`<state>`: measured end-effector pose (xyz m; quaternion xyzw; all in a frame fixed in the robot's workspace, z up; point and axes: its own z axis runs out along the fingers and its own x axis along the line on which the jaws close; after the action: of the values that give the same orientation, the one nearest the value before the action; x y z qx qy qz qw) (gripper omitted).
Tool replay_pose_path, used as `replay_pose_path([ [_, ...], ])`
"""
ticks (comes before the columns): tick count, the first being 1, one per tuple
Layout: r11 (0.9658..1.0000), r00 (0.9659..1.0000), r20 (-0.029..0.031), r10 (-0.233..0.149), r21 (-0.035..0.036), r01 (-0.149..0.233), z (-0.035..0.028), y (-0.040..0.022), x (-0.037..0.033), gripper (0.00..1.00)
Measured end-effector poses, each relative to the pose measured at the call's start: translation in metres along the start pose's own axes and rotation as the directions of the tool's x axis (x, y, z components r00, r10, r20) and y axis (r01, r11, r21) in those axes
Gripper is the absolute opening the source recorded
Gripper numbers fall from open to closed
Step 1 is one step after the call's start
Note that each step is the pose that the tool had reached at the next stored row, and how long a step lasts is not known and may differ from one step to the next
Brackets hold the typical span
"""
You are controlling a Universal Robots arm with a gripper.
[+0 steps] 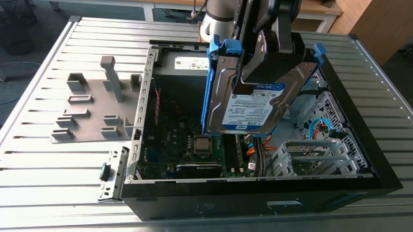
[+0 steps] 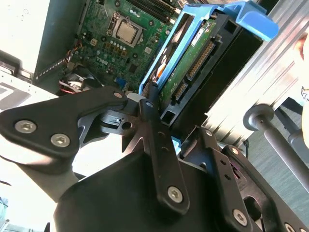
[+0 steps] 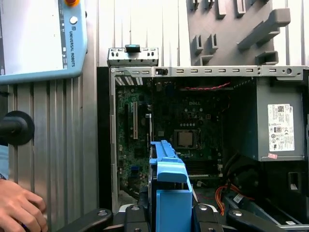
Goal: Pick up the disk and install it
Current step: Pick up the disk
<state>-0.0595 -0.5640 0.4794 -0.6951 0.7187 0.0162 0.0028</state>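
The disk [image 1: 258,104], a silver hard drive with a blue-and-white label in a bright blue bracket, hangs tilted on edge above the open computer case [image 1: 258,205]. My gripper [image 1: 258,77] is shut on its upper part, its black fingers clamping both faces. In the second wrist view the disk [image 2: 193,63] shows its green circuit side and connectors, held just past my fingers [image 2: 153,116]. In the first wrist view the blue bracket [image 3: 169,183] rises between the finger links, over the motherboard [image 3: 186,137].
Inside the case are a metal drive cage [image 1: 310,154] with orange cables at the exterior view's right and a grey power supply [image 3: 280,125]. A grey fixture plate [image 1: 90,108] lies beside the case. A person's hand [image 3: 19,208] and a teach pendant [image 3: 38,34] are nearby.
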Motion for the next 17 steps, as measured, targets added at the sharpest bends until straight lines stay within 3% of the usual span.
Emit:
replay_pose_path([
  [17, 1.0, 1.0, -0.003, 0.0, 0.0001, 0.0, -0.0001, -0.0044, -0.0001, 0.37],
])
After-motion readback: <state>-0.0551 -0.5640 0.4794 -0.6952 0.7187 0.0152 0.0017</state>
